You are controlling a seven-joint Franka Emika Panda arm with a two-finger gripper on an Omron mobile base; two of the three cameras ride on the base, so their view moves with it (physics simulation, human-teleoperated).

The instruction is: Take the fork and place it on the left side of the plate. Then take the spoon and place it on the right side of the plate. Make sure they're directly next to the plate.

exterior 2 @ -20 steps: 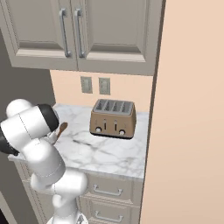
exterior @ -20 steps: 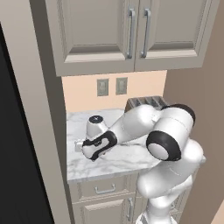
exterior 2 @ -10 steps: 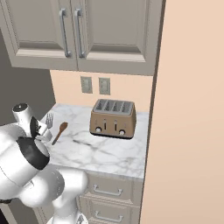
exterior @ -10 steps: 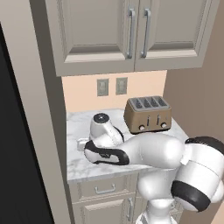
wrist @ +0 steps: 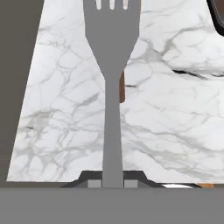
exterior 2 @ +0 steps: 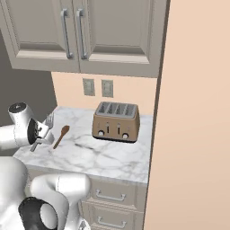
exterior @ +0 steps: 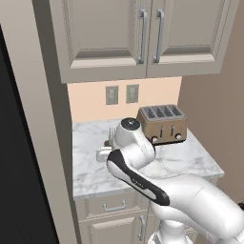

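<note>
Change since earlier: arm swung away from the left edge of the worktop point(exterior 2: 103, 155), carrying the fork point(wrist: 112, 87) up off the marble.
Tool: tool point(wrist: 113, 183) pinched the fork handle between its fingertips, above the worktop's left part.
Fork: tines point(exterior 2: 49, 120) stood up beside the white wrist.
Spoon: wooden spoon point(exterior 2: 61, 136) lay on the marble just right of the tool, partly hidden behind the fork in the hand view.
Toaster: brown toaster point(exterior 2: 116, 121) stood against the back wall.
</note>
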